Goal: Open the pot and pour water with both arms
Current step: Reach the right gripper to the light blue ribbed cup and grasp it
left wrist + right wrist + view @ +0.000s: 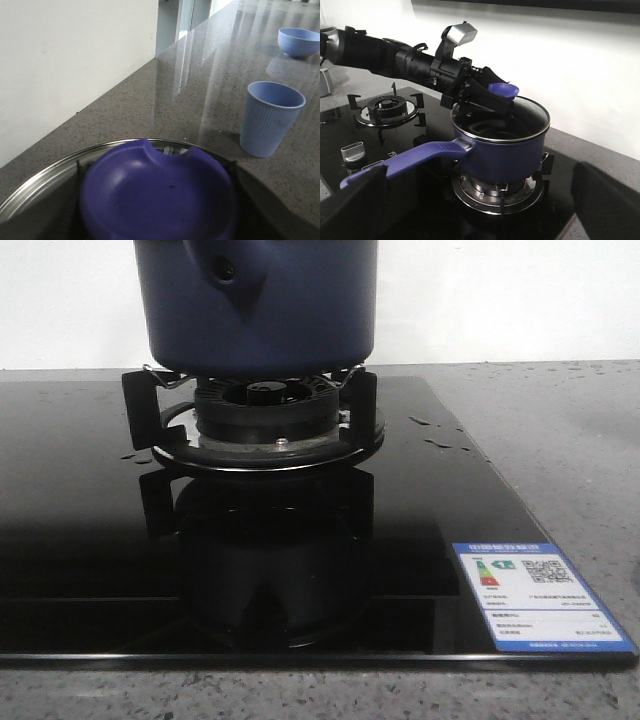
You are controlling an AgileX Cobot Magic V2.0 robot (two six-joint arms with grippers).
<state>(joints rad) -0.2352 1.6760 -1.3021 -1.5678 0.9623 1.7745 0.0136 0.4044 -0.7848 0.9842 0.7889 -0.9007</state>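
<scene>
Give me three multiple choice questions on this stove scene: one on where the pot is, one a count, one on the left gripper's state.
1. Where does the pot stand? A on a burner; B on the grey counter; C in a sink.
2. How many pale-blue vessels are on the counter? A one; B two; C four.
3. The left gripper is: A open; B shut on the lid knob; C holding a spoon.
Answers: A, the pot sits on the burner's supports; B, a cup and a bowl; B, its fingers clamp the knob.
</scene>
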